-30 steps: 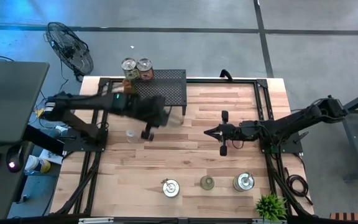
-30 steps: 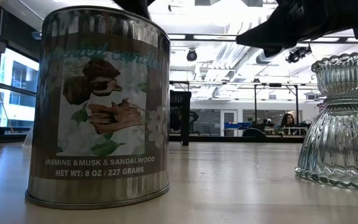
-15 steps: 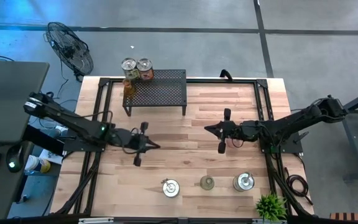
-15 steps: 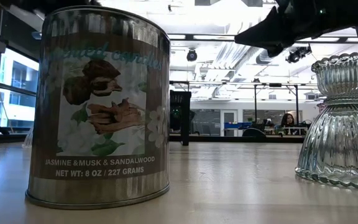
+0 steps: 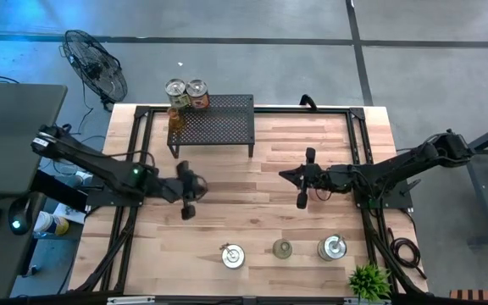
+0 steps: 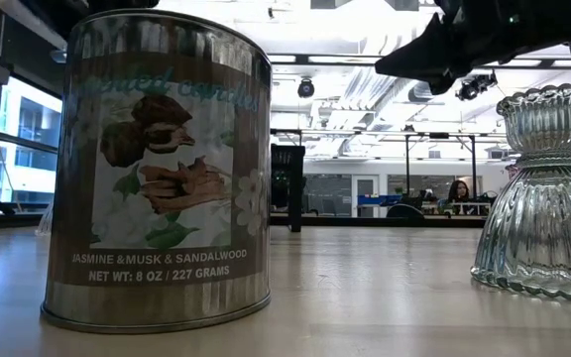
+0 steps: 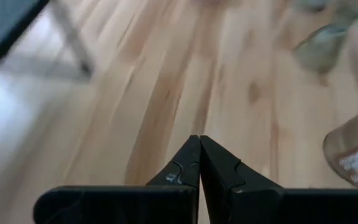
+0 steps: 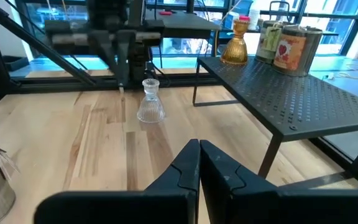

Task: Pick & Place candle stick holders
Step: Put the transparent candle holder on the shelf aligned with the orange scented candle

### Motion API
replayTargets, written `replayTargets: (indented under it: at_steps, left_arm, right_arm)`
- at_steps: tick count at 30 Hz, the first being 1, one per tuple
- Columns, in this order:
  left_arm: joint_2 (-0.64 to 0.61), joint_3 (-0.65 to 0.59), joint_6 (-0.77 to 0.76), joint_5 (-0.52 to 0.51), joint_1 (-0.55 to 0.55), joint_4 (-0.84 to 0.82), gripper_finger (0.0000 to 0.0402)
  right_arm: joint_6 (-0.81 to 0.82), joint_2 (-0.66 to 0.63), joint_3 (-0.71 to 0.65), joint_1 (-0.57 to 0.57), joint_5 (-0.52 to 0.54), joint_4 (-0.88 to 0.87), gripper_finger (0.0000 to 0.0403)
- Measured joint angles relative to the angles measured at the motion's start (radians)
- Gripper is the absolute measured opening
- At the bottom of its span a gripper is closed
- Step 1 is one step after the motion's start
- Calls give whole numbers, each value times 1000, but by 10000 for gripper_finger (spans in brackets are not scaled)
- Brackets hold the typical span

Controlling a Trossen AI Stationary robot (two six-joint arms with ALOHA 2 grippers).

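The small clear ribbed glass candle holder point(image 8: 150, 101) stands near the tabletop's left edge, by the left gripper point(image 5: 188, 191); both grippers are shut and empty, and the breakable, slippery glass wants a gentle hold at its thin middle.

- Two tins point(image 5: 185, 90) on the rack's point(image 5: 214, 127) back corner; one amber holder point(image 5: 174, 119) beside them
- One clear glass holder point(image 8: 150, 102) (seen from the right wrist)
- Two tins and one glass holder along the front edge; one plant point(image 5: 368, 280)
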Motion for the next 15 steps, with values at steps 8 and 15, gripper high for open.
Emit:
replayTargets:
  at_steps: [8,15]
  left_arm:
    - [54,271,-420,25,8,-711,43]
    - [104,254,-468,129,139,-829,124]
  right_arm:
    - [-3,0,0,0,-10,-6,2]
    - [-17,0,0,0,-18,-5,2]
